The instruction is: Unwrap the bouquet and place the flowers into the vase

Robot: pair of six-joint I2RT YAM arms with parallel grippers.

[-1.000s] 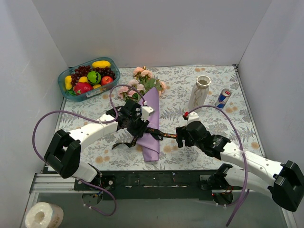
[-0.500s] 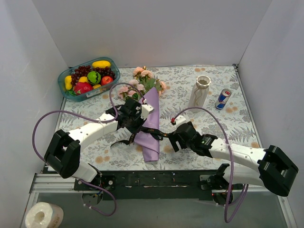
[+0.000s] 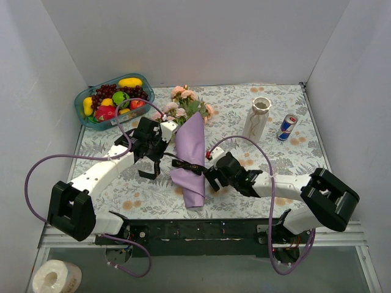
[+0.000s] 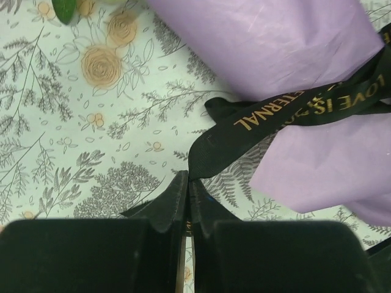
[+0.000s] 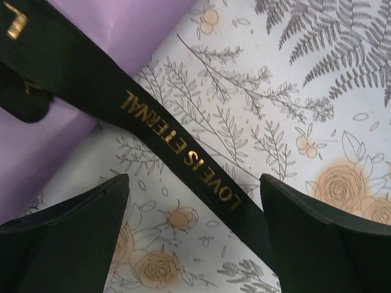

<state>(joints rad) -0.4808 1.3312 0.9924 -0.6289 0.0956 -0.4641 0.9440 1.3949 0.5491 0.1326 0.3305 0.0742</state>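
Left pincer [image 4: 187,186]: together, clamped on the ribbon's [image 4: 293,110] left tail.
Bouquet [image 3: 190,152]: flat on the table [image 3: 305,159] between both arms, long axis near-to-far, blooms far.
Right pincer [image 5: 194,183]: apart, over the ribbon's right tail, just right of the wrap.
Vase [image 3: 256,119]: upright, far right, well apart.

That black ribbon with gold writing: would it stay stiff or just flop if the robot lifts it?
Probably floppy: the ribbon folds and loops over itself beside the wrapping paper. It looks thin and flat, so it is likely very light. It seems smooth, so it might slip unless pinched firmly, as the shut jaws of the left gripper appear to do.
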